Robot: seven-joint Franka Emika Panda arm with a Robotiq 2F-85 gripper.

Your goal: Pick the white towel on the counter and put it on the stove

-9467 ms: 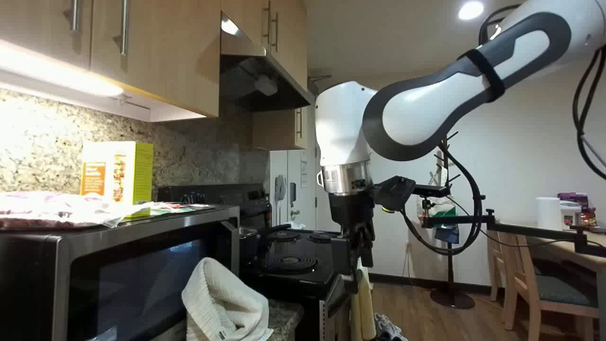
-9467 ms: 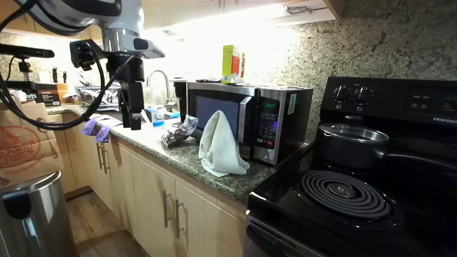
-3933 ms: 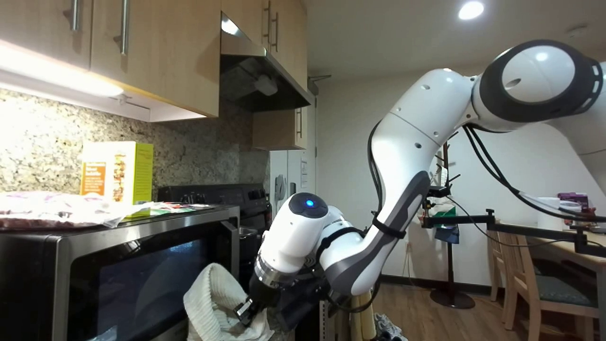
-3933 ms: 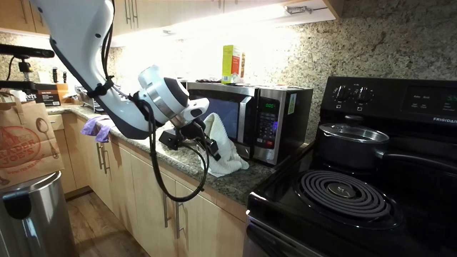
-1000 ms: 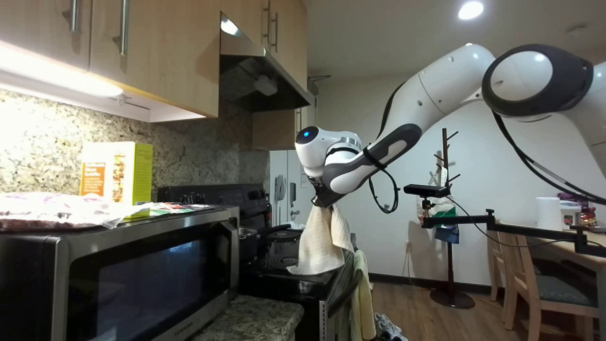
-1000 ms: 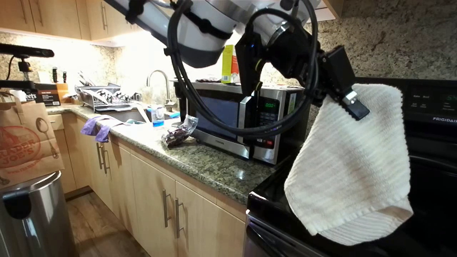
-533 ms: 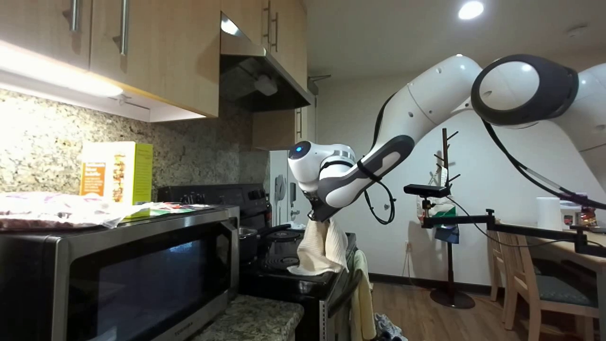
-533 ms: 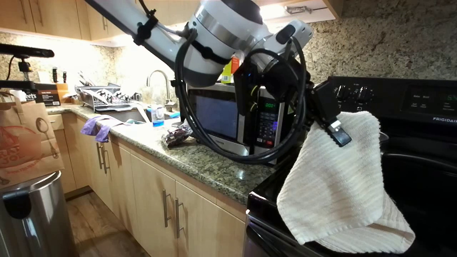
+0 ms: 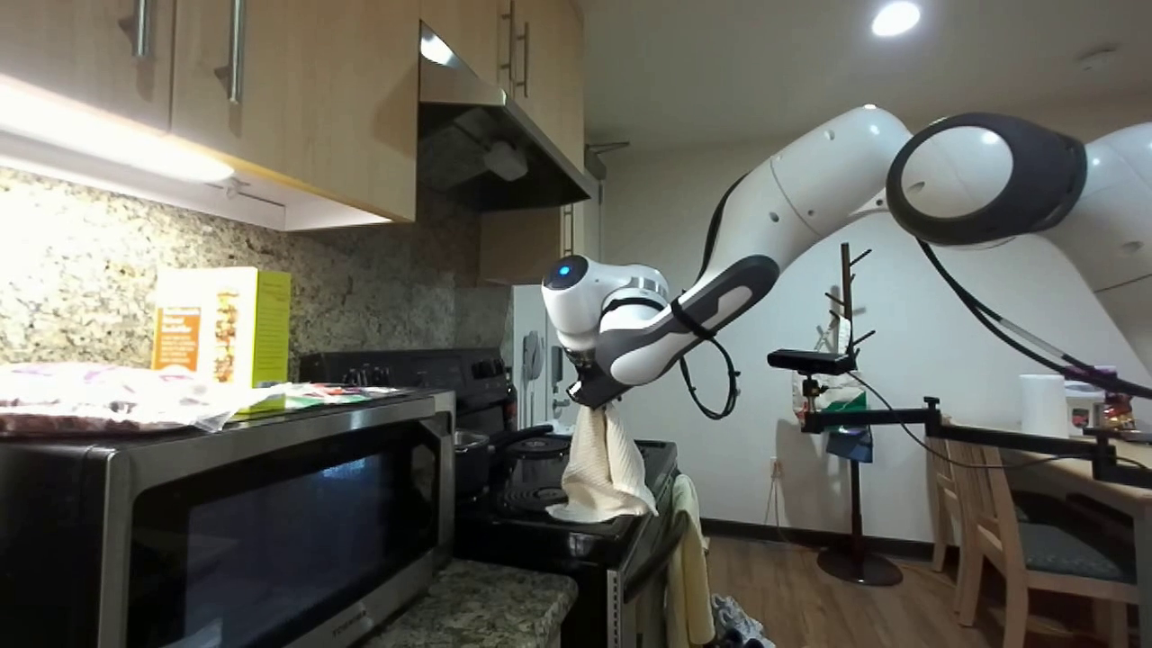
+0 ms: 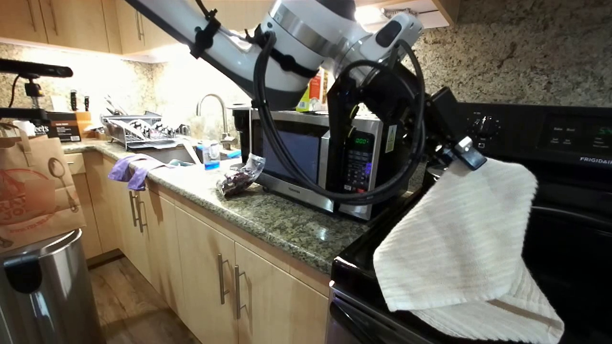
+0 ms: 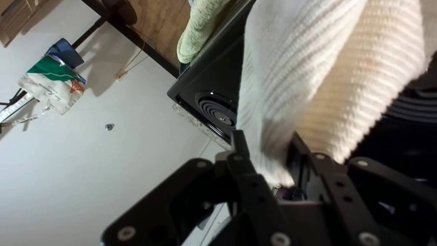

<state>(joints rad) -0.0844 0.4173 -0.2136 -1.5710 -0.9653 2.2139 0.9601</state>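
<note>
Wrist view — towel (image 11: 307,75) between jaws, grip unclear; in an exterior view, "FRIGIDAI" stove (image 10: 564,143).

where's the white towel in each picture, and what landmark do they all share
In an exterior view: the white towel is just right of center, below mid-height.
In an exterior view: the towel fills much of the lower right.
Wrist view: the towel runs from the top edge, right of center, past mid-height.
Shared landmark: the black stove, partly behind the towel in all three.

Microwave (image 9: 270,522) on ctr (image 10: 296,220), L of stove (image 9: 513,531) (both ext. views), towel (image 10: 464,239) over stove.
</note>
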